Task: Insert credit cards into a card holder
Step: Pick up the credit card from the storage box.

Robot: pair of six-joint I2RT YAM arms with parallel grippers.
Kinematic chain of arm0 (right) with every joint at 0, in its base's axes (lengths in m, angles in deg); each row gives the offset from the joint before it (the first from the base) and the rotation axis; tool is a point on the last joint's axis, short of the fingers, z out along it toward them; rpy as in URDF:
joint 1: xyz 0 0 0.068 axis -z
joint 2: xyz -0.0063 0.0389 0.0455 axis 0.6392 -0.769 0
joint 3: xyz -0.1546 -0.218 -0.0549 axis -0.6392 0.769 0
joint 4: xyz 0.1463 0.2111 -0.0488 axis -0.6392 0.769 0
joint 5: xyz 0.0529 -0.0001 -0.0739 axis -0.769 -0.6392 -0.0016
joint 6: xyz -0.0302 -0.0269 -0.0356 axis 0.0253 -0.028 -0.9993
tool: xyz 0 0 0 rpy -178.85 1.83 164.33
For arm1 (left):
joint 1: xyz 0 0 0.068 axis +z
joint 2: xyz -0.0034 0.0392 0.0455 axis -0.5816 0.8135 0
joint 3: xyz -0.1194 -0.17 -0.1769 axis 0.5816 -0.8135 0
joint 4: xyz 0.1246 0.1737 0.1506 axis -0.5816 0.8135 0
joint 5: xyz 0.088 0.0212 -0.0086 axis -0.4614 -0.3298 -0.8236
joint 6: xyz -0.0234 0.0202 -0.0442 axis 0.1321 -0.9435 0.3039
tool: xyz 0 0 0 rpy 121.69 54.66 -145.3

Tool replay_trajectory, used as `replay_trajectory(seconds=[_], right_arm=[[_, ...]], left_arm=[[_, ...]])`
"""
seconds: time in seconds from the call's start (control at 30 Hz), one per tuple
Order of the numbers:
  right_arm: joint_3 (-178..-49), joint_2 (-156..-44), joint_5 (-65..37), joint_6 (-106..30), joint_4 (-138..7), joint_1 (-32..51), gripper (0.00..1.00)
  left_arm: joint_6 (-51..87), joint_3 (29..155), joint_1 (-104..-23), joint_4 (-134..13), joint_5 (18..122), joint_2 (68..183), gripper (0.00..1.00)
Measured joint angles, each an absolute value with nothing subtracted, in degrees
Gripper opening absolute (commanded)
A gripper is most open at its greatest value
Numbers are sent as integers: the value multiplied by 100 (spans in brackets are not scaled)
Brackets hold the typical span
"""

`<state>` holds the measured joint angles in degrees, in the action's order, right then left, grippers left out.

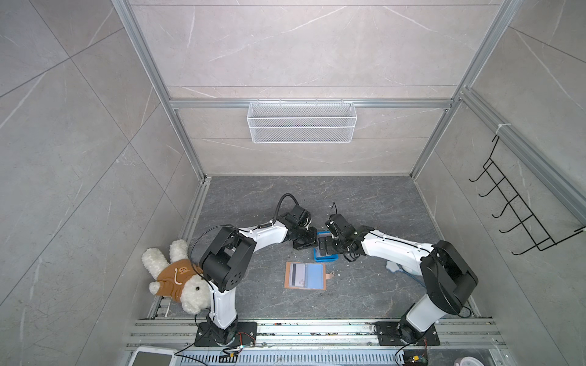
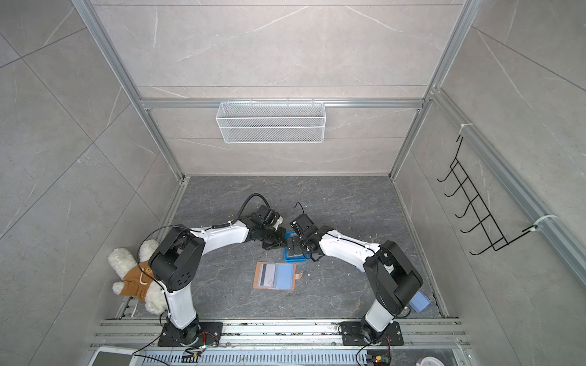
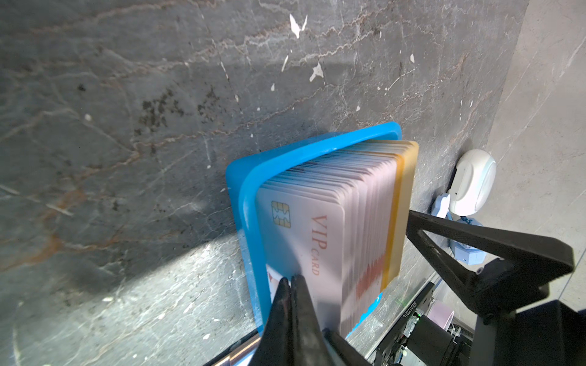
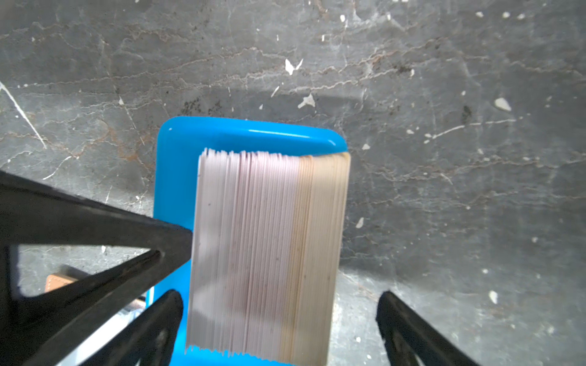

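Credit cards (image 3: 317, 240): a tight stack standing on edge in a small blue plastic tray (image 3: 245, 177) on the dark marbled tabletop (image 3: 126, 158), between the two wrists in both top views. Thin, round-cornered, glossy pale pink, with red "VIP CARD" print and a gold chip on the front one; yellowish at the far end of the stack. Card holder (image 1: 305, 275) lying open and flat, nearer the arm bases than the tray and apart from it: tan leather-like cover, bluish clear sleeves, snap tab (image 1: 330, 275) sticking out at one side, a dark-striped card (image 1: 296, 275) already in a sleeve.

Left gripper (image 3: 291, 280) closed tight on nothing, tips pressed against the face of the front card. Right gripper (image 4: 281, 296) spread wide astride the stack, one finger off each end, clamped on nothing.

Judged step: singling out one more card from the tray. Probably early in the task, with so many cards left. Next, by the look of it: tilt the front card clear of its neighbours, then close on that card alone by its edges. Slick faces and tight packing, so some risk of dragging out two together, or of slipping.
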<state>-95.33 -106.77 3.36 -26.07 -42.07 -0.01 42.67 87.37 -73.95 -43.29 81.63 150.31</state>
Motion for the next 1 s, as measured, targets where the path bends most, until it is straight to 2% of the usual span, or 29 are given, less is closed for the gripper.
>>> replay_trajectory(seconds=[1.0], right_arm=[[-9533, -10358, 622, -2607, -4030, -17, 96]], left_arm=[[4271, 8713, -7457, -4333, 8177, 15022, 0]])
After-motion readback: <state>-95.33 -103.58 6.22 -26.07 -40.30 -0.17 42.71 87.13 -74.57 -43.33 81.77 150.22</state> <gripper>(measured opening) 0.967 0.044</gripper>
